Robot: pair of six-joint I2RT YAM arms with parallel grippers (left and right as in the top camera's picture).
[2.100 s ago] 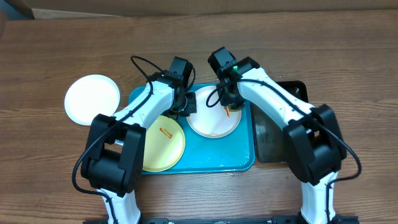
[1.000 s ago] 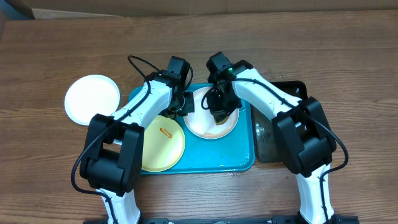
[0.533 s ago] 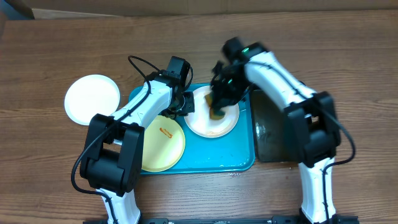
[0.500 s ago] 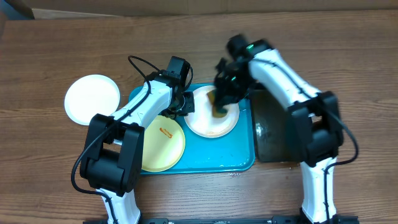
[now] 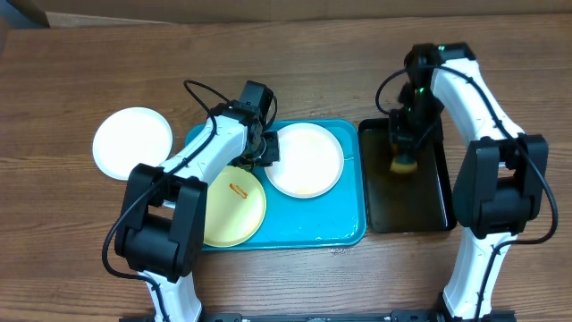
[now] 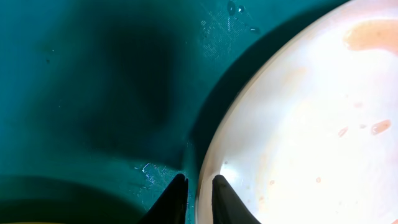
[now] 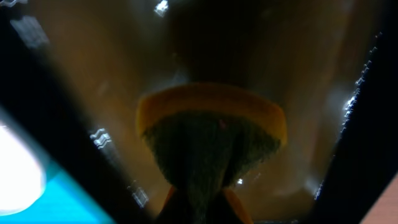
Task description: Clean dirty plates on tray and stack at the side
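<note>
Plates first: my left tool [image 5: 265,154] sits at the left rim of the smeared white plate [image 5: 306,161], which lies in the right half of the turquoise tray [image 5: 344,224]. Through the left wrist camera I see its two dark fingertips [image 6: 177,198] slightly parted with the plate's rim between them, and it is opening to let go of that edge. Faint orange streaks show on the plate's face there. The yellow-green plate [image 5: 234,206] lies in the tray's left half, just beside the white one, with a short orange smear near its middle. The lone white plate [image 5: 133,143] lies on the wooden bench [image 5: 89,268], off the tray to its left. My right tool [image 5: 404,152] is over the black tray [image 5: 429,210], which stands just beside the turquoise one. It is clamped on a sponge [image 7: 208,140], yellow with a green scouring face, at the black tray's upper half. I cannot tell whether the sponge touches the tray floor.
</note>
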